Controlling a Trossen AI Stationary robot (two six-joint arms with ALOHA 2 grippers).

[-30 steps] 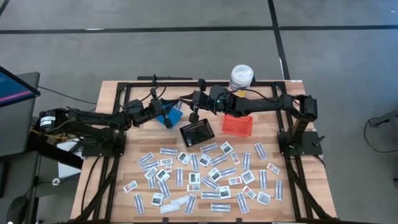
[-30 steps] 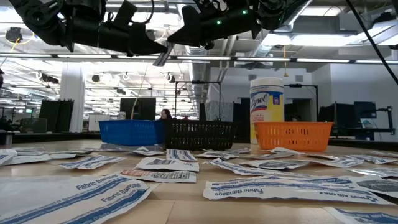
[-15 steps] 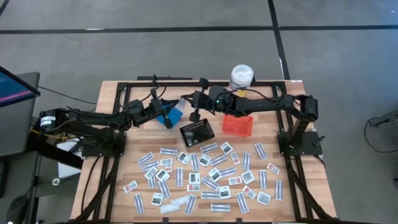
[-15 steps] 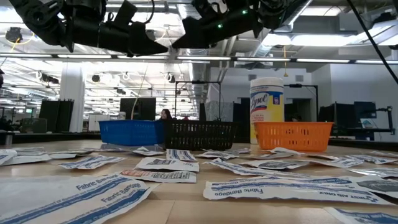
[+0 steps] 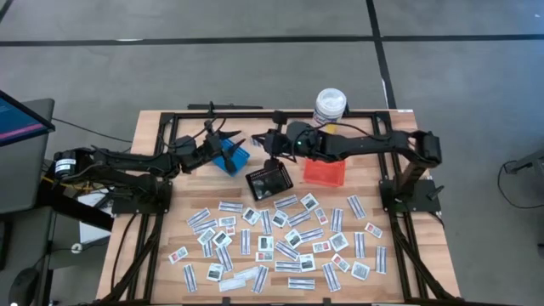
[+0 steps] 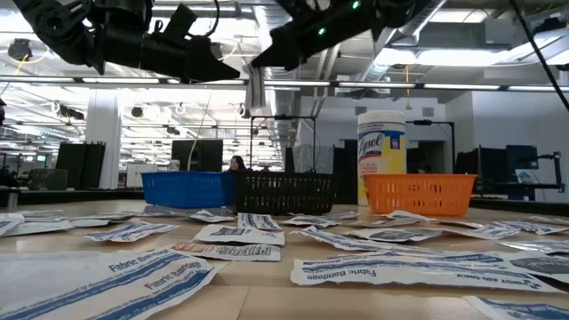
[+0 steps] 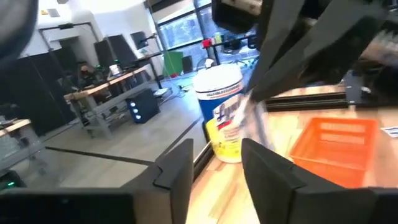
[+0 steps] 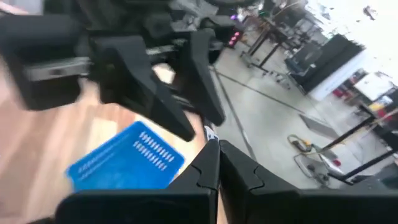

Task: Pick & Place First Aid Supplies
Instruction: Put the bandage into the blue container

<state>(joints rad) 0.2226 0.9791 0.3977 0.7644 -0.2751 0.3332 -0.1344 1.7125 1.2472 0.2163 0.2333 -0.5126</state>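
So, quick status from my rig, line by line.

Left gripper point(image 5: 228, 138): released, fingers point(image 7: 177, 171) spread apart with nothing between them. It hovers over the blue basket point(image 5: 235, 159) at the back of the table point(image 5: 153, 127).

Right gripper point(image 5: 270, 146): clenched, fingers point(image 8: 205, 168) pressed together. It's up in the air just beside my left one, tip to tip, above the far edge of the black basket point(image 5: 269, 182).

Bandage strip point(image 7: 252, 124): looks like a thin white strip is hanging from my right gripper's tips. It's pretty smeared in the left wrist view, so I'm only fairly sure of that.

First aid supplies point(image 5: 280, 242): the big pile of flat white packets is scattered across the near half of the table, strips and little squares mixed, all lying flat.

Baskets: blue, black and orange basket point(image 5: 325, 172) sit in a loose row behind the packets, black one nearest the pile.

Bottle point(image 5: 331, 105): white with a yellow label, upright at the back edge, just behind the orange basket.
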